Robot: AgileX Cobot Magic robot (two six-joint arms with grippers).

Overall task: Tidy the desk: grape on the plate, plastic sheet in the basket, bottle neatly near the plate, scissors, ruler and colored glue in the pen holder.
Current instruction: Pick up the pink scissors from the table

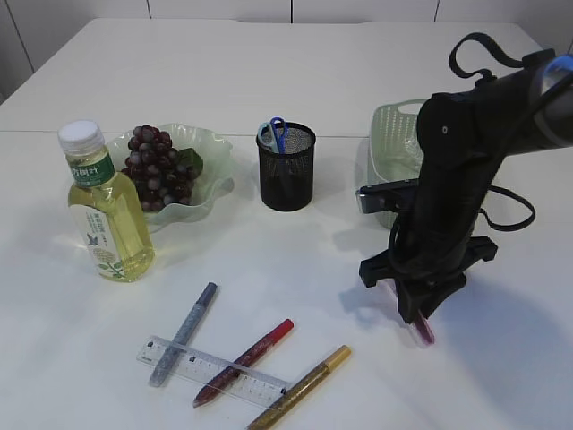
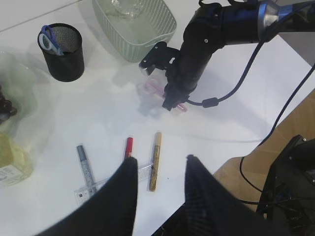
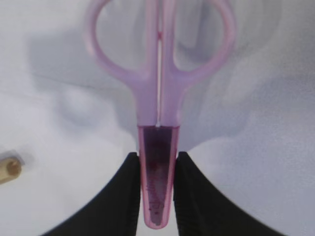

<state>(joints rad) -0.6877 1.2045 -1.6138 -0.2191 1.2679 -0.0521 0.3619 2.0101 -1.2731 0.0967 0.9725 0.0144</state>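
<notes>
Exterior view: going left to right, I am seeing the black mesh pen holder [image 1: 286, 167] mid-table and my right gripper [image 1: 419, 321] clenching the capped blade of the translucent pink plastic scissors [image 1: 423, 331] against the white table [image 1: 295, 269]. My left gripper [image 2: 160, 169] is hanging released above the glue pens. The scissors are looking light, stiff and slick, so I am judging the sheathed blade the safest hold.
</notes>
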